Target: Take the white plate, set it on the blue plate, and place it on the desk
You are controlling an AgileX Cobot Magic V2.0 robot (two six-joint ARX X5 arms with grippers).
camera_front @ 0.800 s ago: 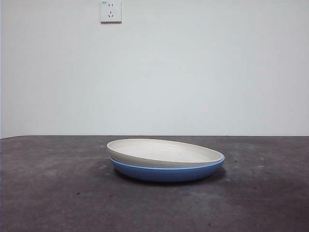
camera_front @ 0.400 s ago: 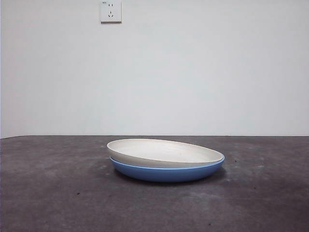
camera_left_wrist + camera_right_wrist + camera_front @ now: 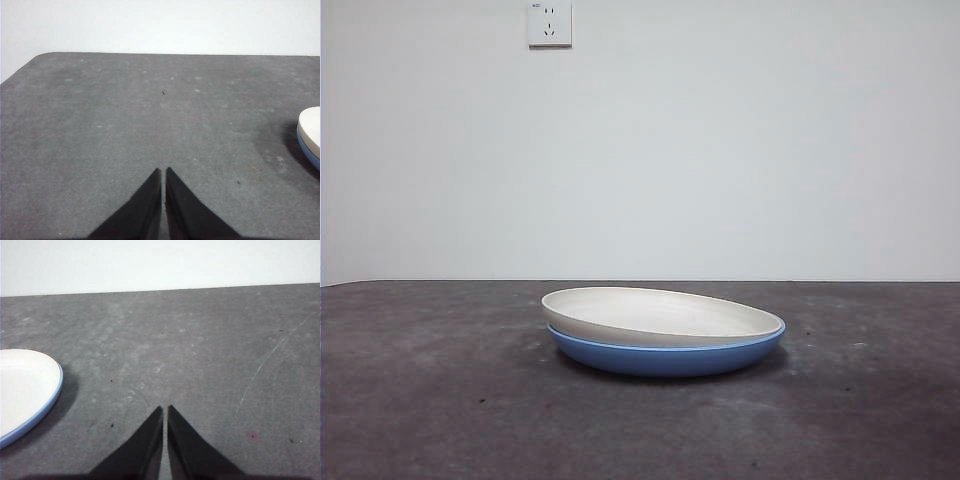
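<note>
The white plate (image 3: 660, 314) rests slightly tilted inside the blue plate (image 3: 665, 357), stacked in the middle of the desk (image 3: 440, 400). No gripper appears in the front view. In the left wrist view my left gripper (image 3: 163, 172) is shut and empty over bare desk (image 3: 125, 125), with the white plate (image 3: 311, 126) and the blue plate's rim (image 3: 309, 153) at the frame's edge. My right gripper (image 3: 165, 410) is also shut and empty above the desk (image 3: 200, 350), apart from the white plate (image 3: 22, 385) and its blue plate rim (image 3: 45, 407).
A white wall with a power socket (image 3: 549, 22) stands behind the desk. The desk's rounded far corner (image 3: 45, 56) shows in the left wrist view. A thin scratch (image 3: 265, 365) marks the desk near the right gripper.
</note>
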